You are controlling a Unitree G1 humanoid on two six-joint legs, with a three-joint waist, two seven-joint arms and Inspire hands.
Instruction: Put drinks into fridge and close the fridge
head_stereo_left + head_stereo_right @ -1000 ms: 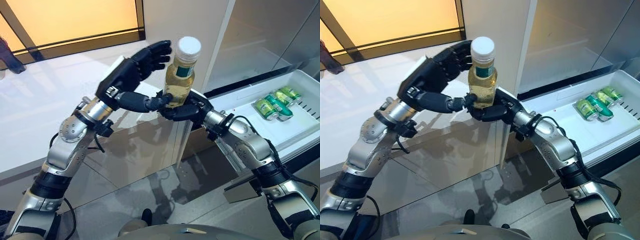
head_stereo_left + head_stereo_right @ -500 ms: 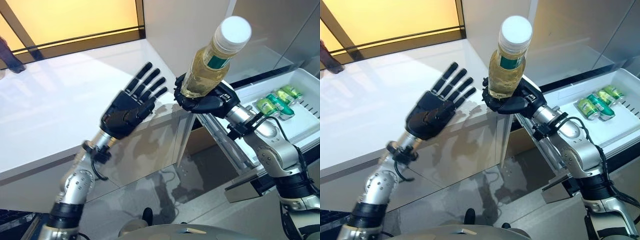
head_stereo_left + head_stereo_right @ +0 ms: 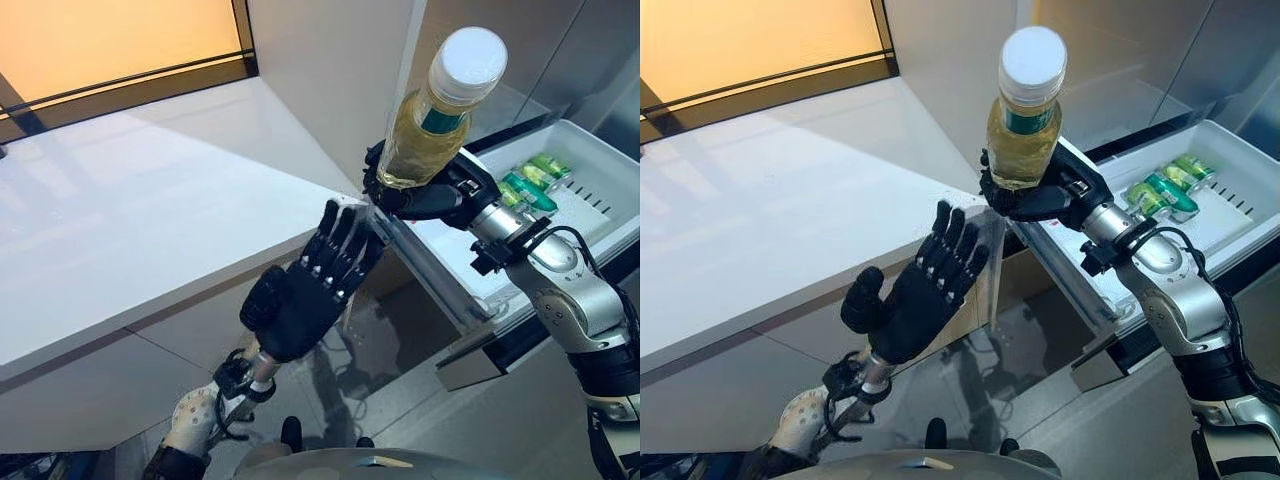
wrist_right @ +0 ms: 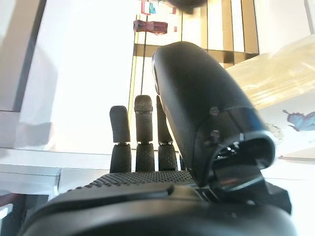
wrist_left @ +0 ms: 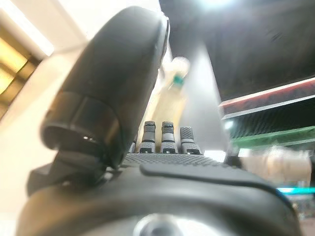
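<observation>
A clear bottle [image 3: 428, 125] of yellowish drink, with a white cap and a green neck band, is held upright in the air. My right hand [image 3: 432, 196] is shut on its lower part, fingers curled round the base. It hovers over the near corner of the white fridge shelf [image 3: 585, 205]. The bottle's pale side [image 4: 275, 78] shows past the thumb in the right wrist view. My left hand [image 3: 305, 295] is open with straight fingers, lower and apart from the bottle, holding nothing. The left wrist view shows the bottle [image 5: 170, 93] beyond the fingers.
Several green cans [image 3: 528, 183] lie side by side in the white shelf at the right. A long white counter [image 3: 150, 220] runs along the left, its corner close to my left hand. Pale fridge walls [image 3: 1110, 60] rise behind the bottle.
My left hand has dropped down and back from the bottle, still open. The right hand has carried the bottle a little towards the fridge shelf. The camera has shifted too.
</observation>
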